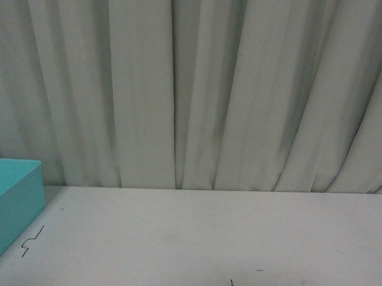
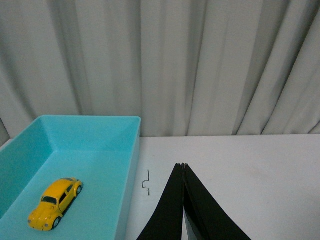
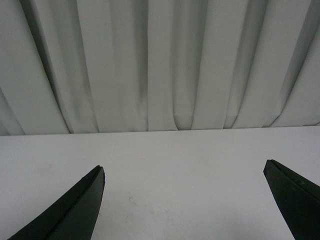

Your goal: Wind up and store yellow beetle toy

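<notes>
The yellow beetle toy (image 2: 55, 202) rests on its wheels on the floor of a turquoise box (image 2: 127, 165), seen in the left wrist view. My left gripper (image 2: 183, 165) is shut with nothing in it, over the white table just beside the box's side wall and apart from the toy. My right gripper (image 3: 184, 170) is open wide above bare table, with nothing between its black fingers (image 3: 75, 210). In the front view only a corner of the turquoise box (image 1: 13, 203) shows at the left; the toy and both grippers are out of that view.
A white table (image 1: 206, 238) runs back to a pale pleated curtain (image 1: 199, 87). A small bent pen-like mark (image 2: 146, 183) lies on the table next to the box. A few faint marks (image 1: 232, 283) show near the front edge.
</notes>
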Controlling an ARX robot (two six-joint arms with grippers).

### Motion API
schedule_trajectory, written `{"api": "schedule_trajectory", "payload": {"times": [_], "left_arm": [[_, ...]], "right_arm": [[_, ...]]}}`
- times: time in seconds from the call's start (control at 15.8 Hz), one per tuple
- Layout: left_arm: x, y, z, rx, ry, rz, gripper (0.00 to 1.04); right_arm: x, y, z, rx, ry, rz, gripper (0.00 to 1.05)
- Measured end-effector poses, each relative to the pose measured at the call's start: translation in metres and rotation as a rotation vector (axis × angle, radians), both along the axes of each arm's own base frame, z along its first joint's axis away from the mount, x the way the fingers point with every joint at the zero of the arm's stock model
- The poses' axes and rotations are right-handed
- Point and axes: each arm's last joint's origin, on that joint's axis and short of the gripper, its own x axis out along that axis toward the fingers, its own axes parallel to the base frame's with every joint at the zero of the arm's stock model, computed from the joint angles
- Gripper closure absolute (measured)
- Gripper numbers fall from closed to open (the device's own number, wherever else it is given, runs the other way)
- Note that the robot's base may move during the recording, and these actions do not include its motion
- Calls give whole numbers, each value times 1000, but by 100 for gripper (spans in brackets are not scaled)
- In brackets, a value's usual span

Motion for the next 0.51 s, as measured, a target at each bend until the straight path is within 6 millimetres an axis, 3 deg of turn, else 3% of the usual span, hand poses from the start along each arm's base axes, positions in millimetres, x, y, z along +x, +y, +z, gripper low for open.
{"api": "schedule_trajectory", "payload": {"times": [0.13, 0.44, 0.51], "left_arm": [[-7, 0, -7, 0, 55, -3, 103], [-11, 0, -3, 0, 6, 0, 103], [-11, 0, -3, -1, 6, 0, 98]], "right_arm": [[0, 0, 0, 0, 0, 0, 7], [0, 0, 0, 0, 0, 0, 7], [0, 0, 0, 0, 0, 0, 7]]}}
